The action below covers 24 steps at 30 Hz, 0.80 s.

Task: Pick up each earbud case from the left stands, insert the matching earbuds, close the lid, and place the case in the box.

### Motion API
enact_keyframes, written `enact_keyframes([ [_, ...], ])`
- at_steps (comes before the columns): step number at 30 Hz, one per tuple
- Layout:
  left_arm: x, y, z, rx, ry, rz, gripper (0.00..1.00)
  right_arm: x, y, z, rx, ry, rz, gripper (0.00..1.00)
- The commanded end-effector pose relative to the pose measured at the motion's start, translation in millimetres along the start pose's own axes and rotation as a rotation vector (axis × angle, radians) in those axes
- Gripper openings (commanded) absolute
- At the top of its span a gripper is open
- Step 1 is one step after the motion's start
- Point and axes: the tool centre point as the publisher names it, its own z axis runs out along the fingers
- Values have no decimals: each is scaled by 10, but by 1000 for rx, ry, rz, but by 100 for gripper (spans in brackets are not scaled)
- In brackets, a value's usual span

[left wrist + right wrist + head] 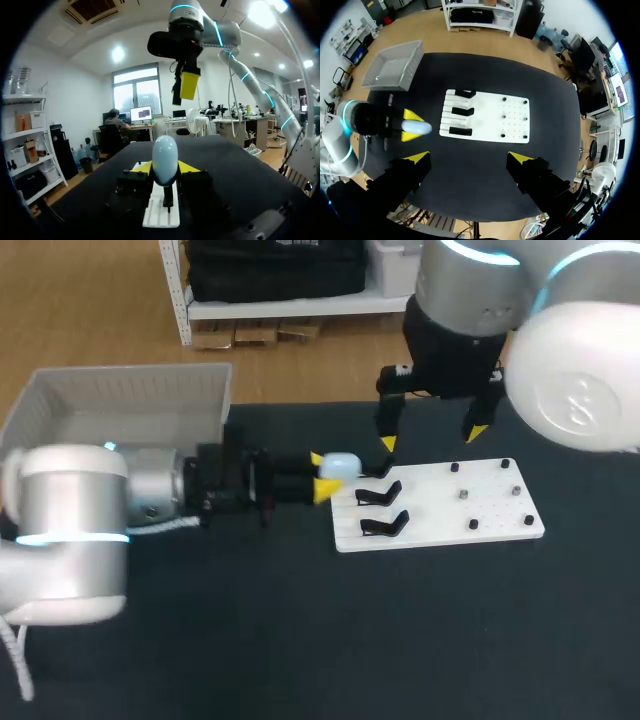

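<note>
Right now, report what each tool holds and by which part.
Left tool grips the pale blue earbud case by two opposite sides, with its far end sticking out ahead. Right tool is open and holds nothing.

L end effector [411, 127] w/ case [421, 129] beside board [492, 117]

The case [164, 159] is smooth, glossy pale plastic. The table [300, 640] has a matt black top, perhaps of cloth, and the board [430, 512] on it is smooth white plastic with a slight shine. The box [130, 382] is matt grey plastic.
</note>
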Motion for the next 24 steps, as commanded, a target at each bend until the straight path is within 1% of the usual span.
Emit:
enact_keyframes([
  [1, -512, 85, -695, -141, 93, 38, 0, 49, -18, 6, -2, -80, 1, 100],
  [3, -615, 275, -917, -202, 123, 45, 0, 49, -18, 6, -2, -80, 1, 100],
  [5, -654, 418, -1037, -236, 144, 39, 0, 49, -18, 6, -2, -80, 1, 100],
  [9, -673, 693, -1191, -316, 134, 7, 0, 49, -18, 6, -2, -80, 1, 100],
  [11, -640, 837, -1267, -362, 131, -20, 0, 49, -18, 6, -2, -80, 1, 100],
  [12, -600, 943, -1331, -407, 144, -41, 0, 49, -18, 6, -2, -80, 1, 100],
  [14, -526, 1087, -1425, -463, 156, -78, 0, 49, -18, 6, -2, -80, 1, 100],
  [16, -466, 1210, -1495, -498, 177, -95, 0, 49, -18, 6, -2, -80, 1, 100],
  [19, -386, 1407, -1598, -550, 179, -133, 0, 49, -18, 6, -2, -80, 1, 100],
  [23, -244, 1682, -1747, -625, 162, -204, 0, 49, -18, 6, -2, -80, 1, 100],
  [24, -198, 1752, -1780, -636, 173, -215, 0, 49, -18, 6, -2, -80, 1, 100],
])
